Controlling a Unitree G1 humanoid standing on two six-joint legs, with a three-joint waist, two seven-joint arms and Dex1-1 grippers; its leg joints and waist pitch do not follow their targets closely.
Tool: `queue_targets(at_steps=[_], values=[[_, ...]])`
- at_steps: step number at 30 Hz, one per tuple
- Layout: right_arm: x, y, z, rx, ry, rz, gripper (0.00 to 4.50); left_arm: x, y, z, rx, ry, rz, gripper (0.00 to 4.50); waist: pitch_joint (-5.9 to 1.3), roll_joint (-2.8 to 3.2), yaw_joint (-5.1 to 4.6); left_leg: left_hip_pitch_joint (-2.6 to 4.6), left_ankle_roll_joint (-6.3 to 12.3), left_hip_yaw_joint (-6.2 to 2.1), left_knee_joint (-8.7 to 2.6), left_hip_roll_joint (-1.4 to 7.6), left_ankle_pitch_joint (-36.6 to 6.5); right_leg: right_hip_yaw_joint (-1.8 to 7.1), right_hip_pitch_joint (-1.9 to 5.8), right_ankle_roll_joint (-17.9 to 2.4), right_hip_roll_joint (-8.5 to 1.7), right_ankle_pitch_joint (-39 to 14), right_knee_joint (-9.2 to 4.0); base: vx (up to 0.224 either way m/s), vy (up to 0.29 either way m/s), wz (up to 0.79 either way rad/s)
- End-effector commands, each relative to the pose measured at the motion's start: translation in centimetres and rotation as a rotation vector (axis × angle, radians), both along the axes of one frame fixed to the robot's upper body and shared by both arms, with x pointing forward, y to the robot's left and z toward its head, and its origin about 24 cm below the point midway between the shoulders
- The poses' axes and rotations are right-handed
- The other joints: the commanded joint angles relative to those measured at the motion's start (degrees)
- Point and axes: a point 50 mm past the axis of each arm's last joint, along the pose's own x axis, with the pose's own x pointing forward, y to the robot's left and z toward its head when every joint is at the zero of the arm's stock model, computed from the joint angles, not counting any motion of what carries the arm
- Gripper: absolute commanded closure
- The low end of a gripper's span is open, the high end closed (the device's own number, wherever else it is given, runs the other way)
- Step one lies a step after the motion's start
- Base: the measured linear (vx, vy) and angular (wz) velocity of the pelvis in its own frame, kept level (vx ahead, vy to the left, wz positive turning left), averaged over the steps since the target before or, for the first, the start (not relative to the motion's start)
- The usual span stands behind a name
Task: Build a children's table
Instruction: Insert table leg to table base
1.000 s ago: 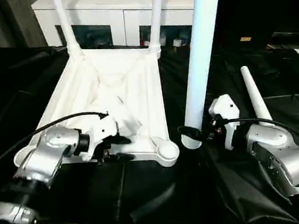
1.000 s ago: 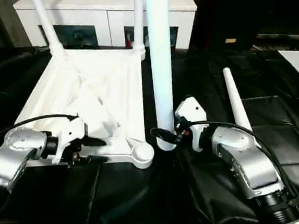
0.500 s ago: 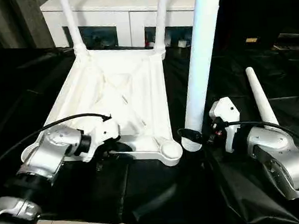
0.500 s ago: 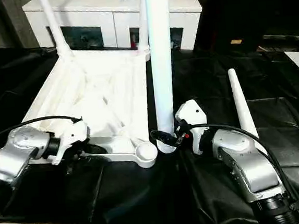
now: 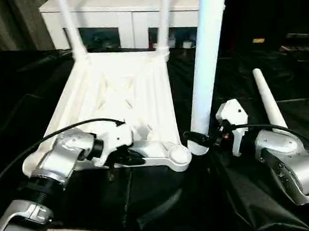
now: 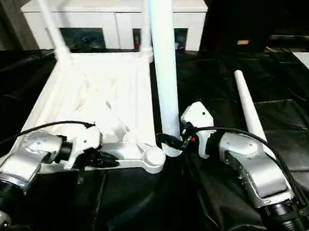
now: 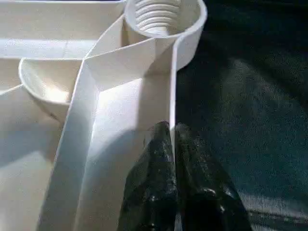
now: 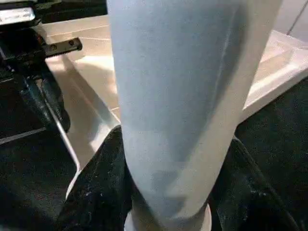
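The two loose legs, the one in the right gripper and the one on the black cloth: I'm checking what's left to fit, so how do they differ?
The held leg stands upright; the lying leg rests flat on the black cloth.
The held leg sits between the right gripper fingers, wide end down beside the tabletop's empty corner socket; the lying leg is ungripped, farther right.
Both are white, tapered and unfitted.

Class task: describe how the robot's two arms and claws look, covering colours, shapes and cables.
Both forearms are rounded silver metal shells with black ribbed collars nearer the body. Each wrist carries a white angular housing. A thin black cable arcs over each arm. The left claw and right claw each have two glossy black fingers.
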Motion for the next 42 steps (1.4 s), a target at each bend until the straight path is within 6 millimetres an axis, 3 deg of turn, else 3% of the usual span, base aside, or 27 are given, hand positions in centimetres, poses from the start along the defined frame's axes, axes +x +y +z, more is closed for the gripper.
queue_targets(at_steps=[1, 3, 5, 7, 8, 12, 16, 23, 24, 26, 27, 30, 35, 36, 37, 38, 40, 41, 42], values=[[0.2, 0.4, 0.8, 0.018, -0.03, 0.019, 2.65, -0.5, -0.6, -0.9, 0.024, 0.008, -0.023, 4.45, -3.74, 0.67, -0.03, 1.78, 0.05, -1.71, -4.31, 3.95, -10.6, 2.62, 1.42, -15.3, -5.56, 7.1, -3.87, 0.0, 0.0, 0.0], [0.3, 0.5, 0.8, 0.019, -0.03, 0.021, 2.65, -0.4, -0.8, -1.1, 0.026, -0.006, -0.012, 4.45, -3.71, 0.53, 0.05, 1.86, 0.15, -1.64, -4.3, 4.0, -11.0, 2.69, 1.35, -15.3, -5.65, 6.0, -4.05, 0.0, 0.0, 0.0], [0.3, 0.5, 0.7, 0.019, -0.03, 0.021, 2.65, -0.4, -0.9, -1.1, 0.025, -0.012, 0.0, 4.05, -3.67, 0.68, 0.12, 1.89, 0.02, -1.67, -4.35, 4.03, -11.1, 2.68, 1.27, -15.0, -5.6, 5.2, -4.09, 0.0, 0.0, 0.0], [0.3, 0.6, 0.8, 0.017, -0.031, 0.027, 2.65, -0.1, -1.0, -0.9, 0.018, -0.018, 0.015, 4.05, -3.69, 0.6, 0.09, 1.93, -0.14, -1.66, -4.38, 4.04, -11.2, 2.68, 1.22, -14.9, -5.51, 4.9, -4.08, 0.0, 0.0, 0.0], [0.4, 0.6, 0.9, 0.015, -0.034, 0.03, 2.65, 0.1, -1.0, -0.8, 0.026, -0.031, 0.018, 3.84, -3.69, 0.61, 0.05, 1.91, -0.14, -1.66, -4.39, 3.99, -11.2, 2.66, 1.21, -14.9, -5.48, 4.9, -4.08, 0.0, 0.0, 0.0], [0.6, 0.6, 1.0, 0.012, -0.041, 0.033, 2.65, 0.3, -1.0, -0.9, 0.04, -0.035, 0.013, 3.84, -3.7, 0.89, 0.09, 1.86, -0.31, -1.69, -4.39, 3.94, -11.0, 2.69, 1.18, -14.7, -5.48, 5.8, -4.08, 0.0, 0.0, 0.0], [0.8, 0.8, 1.1, 0.018, -0.047, 0.028, 2.65, 0.2, -0.8, -1.2, 0.054, -0.03, 0.01, 3.84, -3.68, 0.79, 0.15, 1.78, -0.3, -1.7, -4.4, 3.96, -11.2, 2.73, 1.23, -14.8, -5.64, 5.0, -4.14, 0.0, 0.0, 0.0], [1.2, 1.1, 1.2, 0.071, -0.036, 0.012, 2.65, 0.2, -0.3, -1.2, 0.058, 0.004, 0.025, 4.45, -3.62, 0.86, 0.1, 1.92, -0.77, -1.72, -4.58, 4.02, -12.3, 2.71, 1.05, -14.9, -5.62, 3.8, -4.19, 0.0, 0.0, 0.0], [1.5, 1.1, 1.4, 0.116, -0.022, -0.013, 2.65, 0.0, -0.2, -1.3, 0.062, 0.012, 0.024, 4.45, -3.67, 1.31, 0.12, 2.0, -0.93, -1.79, -4.59, 4.01, -12.5, 2.71, 0.96, -15.0, -5.65, 3.6, -4.11, 0.0, 0.0, 0.0], [2.2, 1.1, 1.6, 0.199, 0.018, -0.061, 2.65, -0.4, 0.1, -1.6, 0.068, 0.025, 0.031, 4.45, -3.67, 0.94, -0.12, 1.79, -1.17, -1.79, -4.7, 3.94, -12.6, 2.68, 1.16, -15.2, -5.62, 3.6, -4.08, 0.0, 0.0, 0.0], [2.2, 1.1, 1.6, 0.199, 0.018, -0.061, 2.65, -0.4, 0.1, -1.6, 0.069, 0.025, 0.032, 4.45, -3.71, 1.36, -0.08, 1.86, -1.16, -1.86, -4.69, 3.97, -12.5, 2.69, 1.07, -15.3, -5.69, 3.7, -3.98, 0.0, 0.0, 0.0], [2.9, 1.1, 1.3, 0.222, 0.051, -0.068, 2.66, -0.9, -0.8, -2.0, 0.052, 0.044, 0.064, 4.5, -3.86, 1.35, -0.16, 1.97, -1.34, -1.62, -4.51, 4.0, -11.4, 2.61, 1.04, -15.6, -5.54, 6.0, -3.81, 0.0, 0.0, 0.0], [3.0, 1.4, 1.1, 0.221, 0.114, -0.009, 2.66, -1.0, -2.6, -2.3, 0.04, 0.017, 0.106, 4.5, -3.84, 0.87, 0.05, 1.61, 0.74, -1.49, -4.18, 3.8, -8.5, 2.61, 1.38, -15.5, -5.53, 8.9, -3.84, 0.0, 0.0, 0.0], [3.0, 1.3, 1.0, 0.209, 0.131, 0.001, 2.66, -1.0, -3.0, -2.3, 0.039, 0.005, 0.108, 4.5, -3.73, 0.43, 0.09, 1.61, 1.16, -1.43, -4.21, 3.87, -8.6, 2.63, 1.39, -15.3, -5.61, 7.4, -4.02, 0.0, 0.0, 0.0], [3.0, 1.3, 1.0, 0.203, 0.144, 0.005, 2.66, -1.0, -3.2, -2.3, 0.037, -0.002, 0.109, 4.5, -3.71, 0.57, 0.14, 1.63, 1.16, -1.46, -4.21, 3.88, -8.9, 2.62, 1.39, -15.2, -5.67, 6.4, -4.1, 0.0, 0.0, 0.0], [2.9, 1.2, 0.8, 0.181, 0.162, 0.022, 2.66, -0.9, -3.4, -2.2, 0.032, -0.004, 0.138, 4.5, -3.6, 0.18, 0.02, 1.68, 1.06, -1.37, -4.31, 3.93, -9.2, 2.63, 1.33, -14.9, -5.52, 4.4, -4.33, 0.0, 0.0, 0.0], [2.9, 1.2, 0.7, 0.17, 0.182, 0.032, 2.66, -0.7, -3.6, -2.1, 0.019, -0.001, 0.168, 4.5, -3.5, 0.33, 0.1, 1.65, 0.87, -1.44, -4.32, 3.95, -9.3, 2.64, 1.27, -14.7, -5.6, 2.4, -4.41, 0.0, 0.0, 0.0], [2.8, 1.0, 0.2, 0.14, 0.234, 0.055, 2.66, -0.7, -3.9, -1.7, -0.014, 0.01, 0.21, 4.5, -3.53, -0.08, -0.03, 1.67, 0.94, -1.32, -4.31, 3.93, -9.2, 2.68, 1.25, -14.6, -5.53, 1.8, -4.46, 0.0, 0.0, 0.0], [2.8, 0.9, 0.1, 0.135, 0.24, 0.057, 2.66, -0.7, -4.0, -1.6, -0.018, 0.012, 0.211, 4.5, -3.52, 0.07, 0.05, 1.54, 1.18, -1.41, -4.26, 3.91, -8.6, 2.64, 1.34, -14.7, -5.64, 1.7, -4.46, 0.0, 0.0, 0.0]])
